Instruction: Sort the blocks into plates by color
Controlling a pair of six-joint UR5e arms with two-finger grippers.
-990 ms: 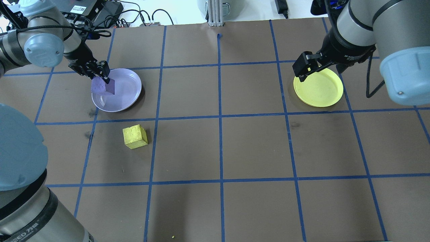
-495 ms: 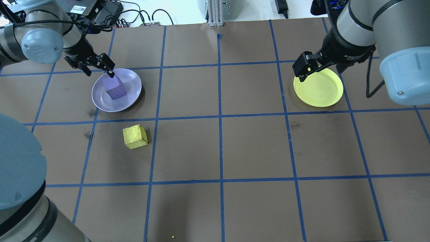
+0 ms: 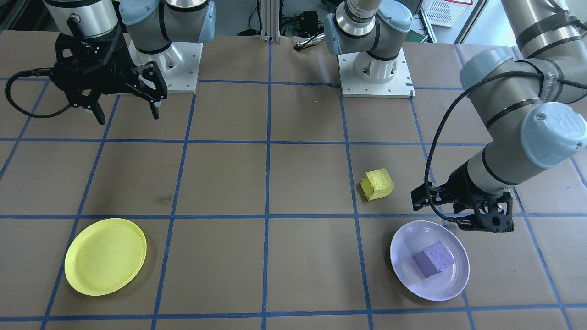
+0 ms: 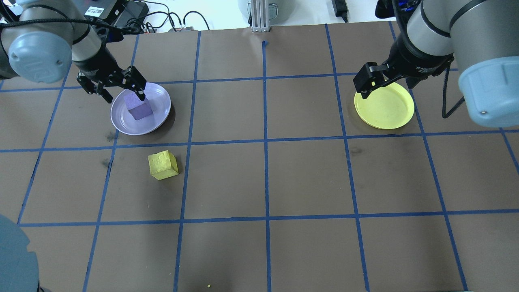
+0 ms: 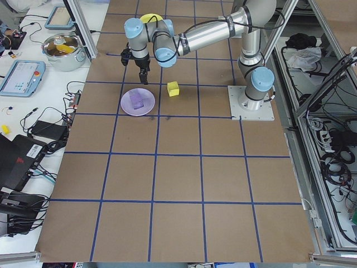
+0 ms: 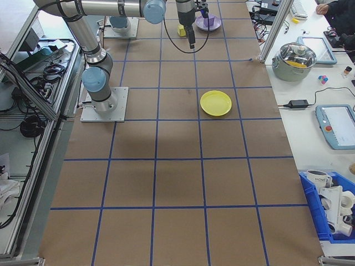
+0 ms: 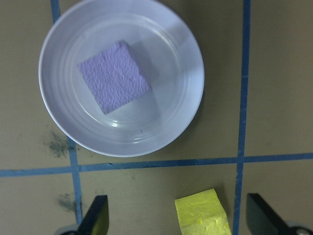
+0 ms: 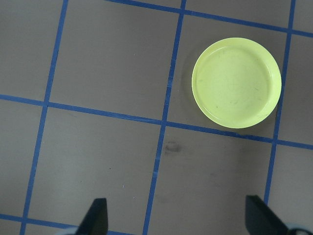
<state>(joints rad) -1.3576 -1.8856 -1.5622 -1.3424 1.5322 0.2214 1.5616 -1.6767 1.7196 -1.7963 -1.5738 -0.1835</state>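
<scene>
The light purple block (image 4: 139, 108) lies inside the lavender plate (image 4: 121, 125), and nothing touches it. My left gripper (image 4: 125, 97) hangs open over the plate's near rim. In the left wrist view the purple block (image 7: 114, 83) rests in the plate (image 7: 181, 112), with the open fingers (image 7: 98, 218) at the bottom edge. The yellow block (image 4: 163, 164) sits on the table nearer the robot than that plate, also low in the wrist view (image 7: 203, 213). The yellow plate (image 4: 384, 106) holds nothing. My right gripper (image 4: 385, 90) is open above its near edge.
Brown paper with a blue tape grid covers the table (image 4: 263, 182). Cables and electronics (image 4: 134, 16) lie past its far edge. The two arm bases (image 3: 371, 68) stand at the robot's side. A pot (image 5: 64, 50) and tablets rest on the side bench.
My left gripper opened and let the purple block drop into the lavender plate, then drew back slightly. The right arm has not moved.
</scene>
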